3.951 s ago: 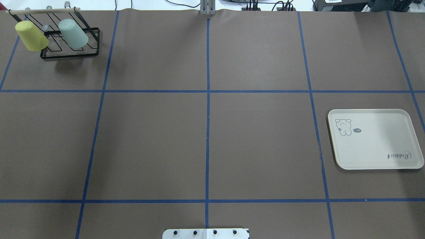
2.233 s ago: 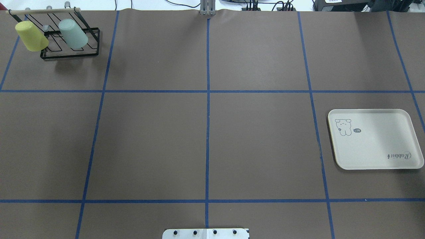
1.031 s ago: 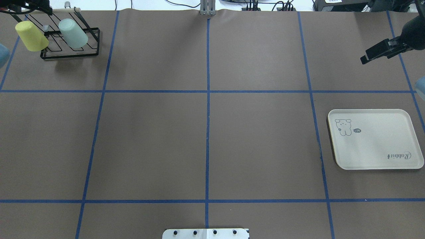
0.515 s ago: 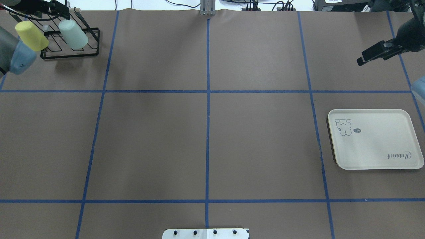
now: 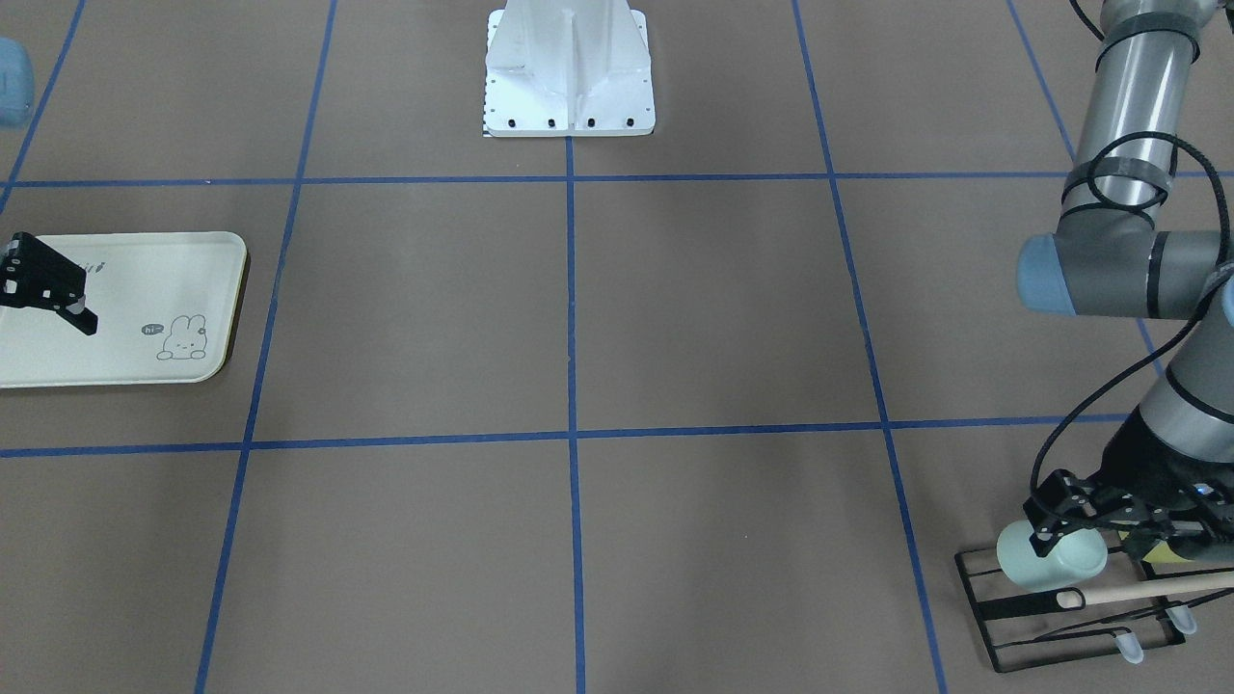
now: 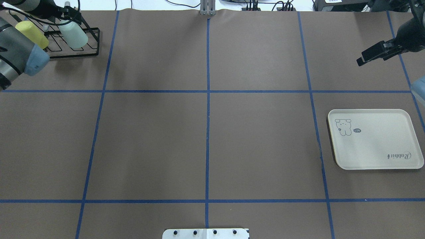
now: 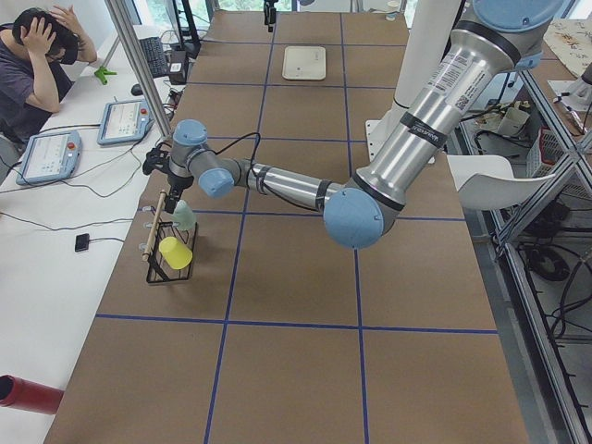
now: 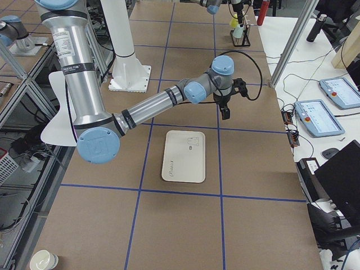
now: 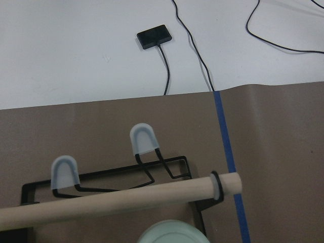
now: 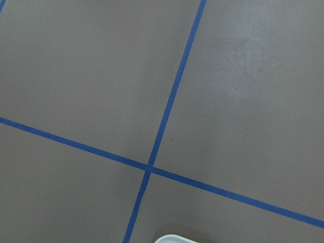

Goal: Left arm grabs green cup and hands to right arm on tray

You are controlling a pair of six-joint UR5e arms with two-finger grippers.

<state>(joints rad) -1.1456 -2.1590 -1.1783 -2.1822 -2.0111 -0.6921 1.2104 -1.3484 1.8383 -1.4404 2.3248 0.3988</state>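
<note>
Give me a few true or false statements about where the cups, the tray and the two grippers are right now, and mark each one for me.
1. The small pale mint-green plastic cup sits on the black wire rack. True.
2. The cream rectangular tray has a cup standing on it. False: no cup is on it; both cups are on the rack.
3. The yellow-green plastic cup is on the same rack as the mint-green one. True.
4. The right gripper is holding the mint-green cup. False: it hangs at the tray's end of the table, far from that cup.
5. The left gripper is at the rack, right by the mint-green cup. True.
</note>
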